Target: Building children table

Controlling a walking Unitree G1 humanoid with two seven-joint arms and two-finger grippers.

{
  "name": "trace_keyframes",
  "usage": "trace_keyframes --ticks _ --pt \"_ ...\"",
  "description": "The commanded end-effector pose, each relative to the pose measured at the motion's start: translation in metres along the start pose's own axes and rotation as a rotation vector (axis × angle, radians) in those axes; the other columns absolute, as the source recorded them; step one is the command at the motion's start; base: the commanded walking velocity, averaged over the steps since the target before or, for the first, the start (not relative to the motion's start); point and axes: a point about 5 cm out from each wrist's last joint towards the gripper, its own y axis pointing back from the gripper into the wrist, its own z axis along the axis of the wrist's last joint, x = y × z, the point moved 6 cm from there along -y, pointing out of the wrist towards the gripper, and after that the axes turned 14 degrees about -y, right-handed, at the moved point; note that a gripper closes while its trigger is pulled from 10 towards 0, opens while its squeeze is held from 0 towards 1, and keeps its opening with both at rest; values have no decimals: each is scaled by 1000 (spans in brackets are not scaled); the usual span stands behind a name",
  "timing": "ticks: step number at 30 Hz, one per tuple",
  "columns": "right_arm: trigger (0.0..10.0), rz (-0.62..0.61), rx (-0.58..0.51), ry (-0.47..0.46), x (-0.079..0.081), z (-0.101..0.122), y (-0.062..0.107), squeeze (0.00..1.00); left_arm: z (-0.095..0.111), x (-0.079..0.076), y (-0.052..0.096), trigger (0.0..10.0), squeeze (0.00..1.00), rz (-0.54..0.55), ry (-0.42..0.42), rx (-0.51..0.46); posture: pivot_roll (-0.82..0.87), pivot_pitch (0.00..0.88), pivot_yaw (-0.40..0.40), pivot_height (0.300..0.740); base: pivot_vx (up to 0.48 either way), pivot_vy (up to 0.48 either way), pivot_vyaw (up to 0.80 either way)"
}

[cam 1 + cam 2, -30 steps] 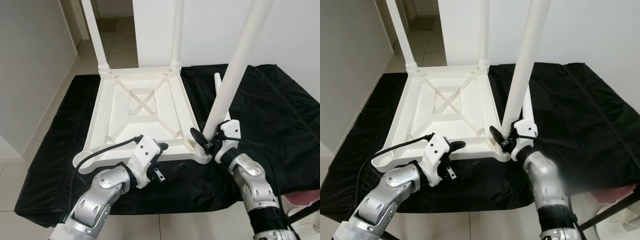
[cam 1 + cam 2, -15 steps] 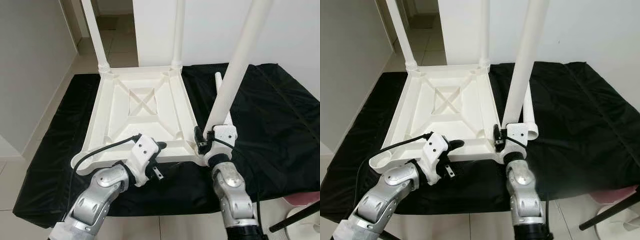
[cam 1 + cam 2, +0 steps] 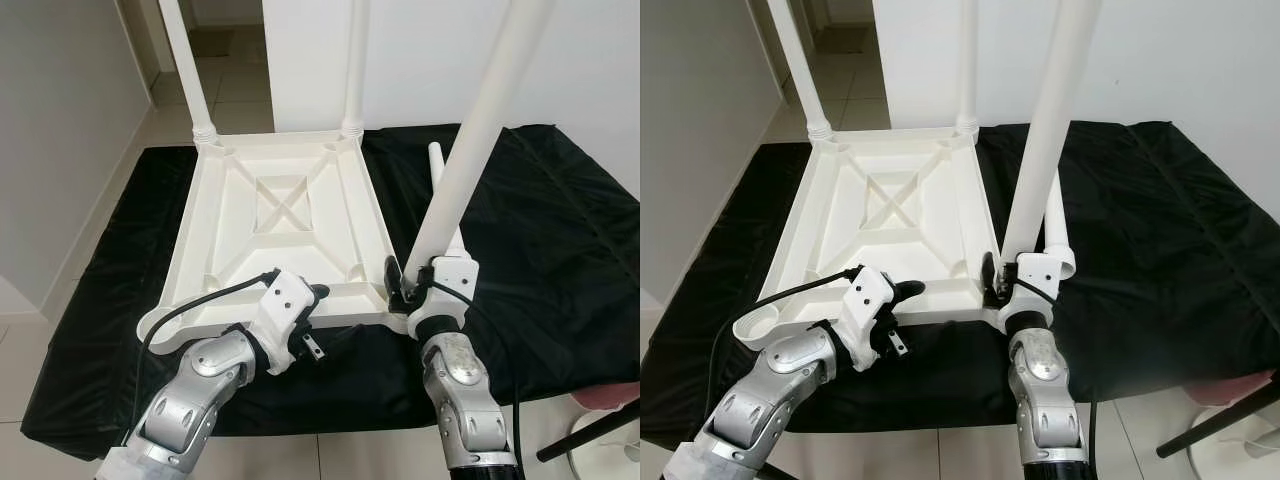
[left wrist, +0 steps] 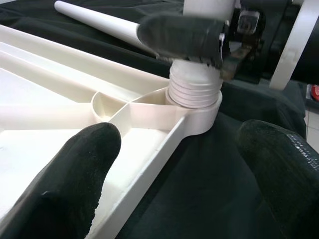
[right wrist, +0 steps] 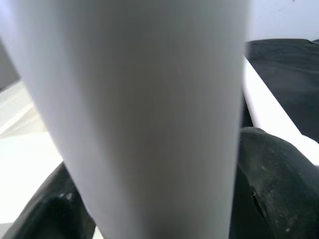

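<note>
Standing on the tabletop are three legs, one lying loose.

Silver jointed arms, white wrist housings, black cables, long black fingers.

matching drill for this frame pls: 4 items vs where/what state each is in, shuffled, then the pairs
Things:
1. right gripper
2. left gripper
3. spare leg
4. tabletop

States:
A. lying flat on the black cloth
B. upside down, ribs facing up
C. clamped round the base of the near-right leg
D. open, straddling the near edge of the tabletop

Pairs: 1-C, 2-D, 3-A, 4-B
</note>
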Motion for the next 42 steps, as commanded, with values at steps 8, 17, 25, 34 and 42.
trace_keyframes --ticks 8,17,25,34,42 --pt "10000 157 6 7 4 10 -5 0 -3 -2 1 10000 0 10 -10 12 -46 0 24 740 0 0 0" --pt "10000 384 102 76 2 3 -7 0 -4 -6 0 10000 0 3 -17 16 -43 0 21 740 0 0 0" --pt "10000 512 203 141 -2 -16 -7 0 -5 -17 -5 10000 0 -16 -25 20 -45 0 22 740 0 0 0" --pt "4863 580 246 191 -3 -23 -17 0 -1 -12 -10 10000 0 4 -30 10 -46 0 18 740 0 0 0" --pt "0 611 276 216 -13 -25 -21 0 0 -15 -14 10000 0 11 -29 5 -43 0 0 740 0 0 0"
